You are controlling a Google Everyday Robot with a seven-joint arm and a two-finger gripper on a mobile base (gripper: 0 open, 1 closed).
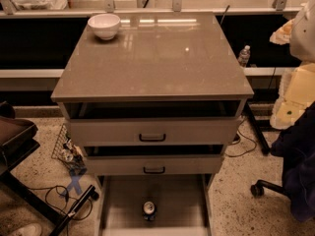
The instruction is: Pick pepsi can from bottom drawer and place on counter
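Observation:
The pepsi can (149,210), dark blue with a silver top, stands upright near the front middle of the bottom drawer (123,205), which is pulled out low at the frame's bottom. The taupe counter (157,63) tops the grey cabinet above it. My gripper is in view; its pale open fingers (295,92) show at the right edge, far from the can.
A white bowl (104,25) sits at the counter's back left corner. Two pale-fronted drawers (152,132) with black handles stand slightly open above the bottom drawer. A clear bottle (244,55) stands behind right. A chair base (261,187), black stand (19,146) and floor cables (59,193) flank the cabinet.

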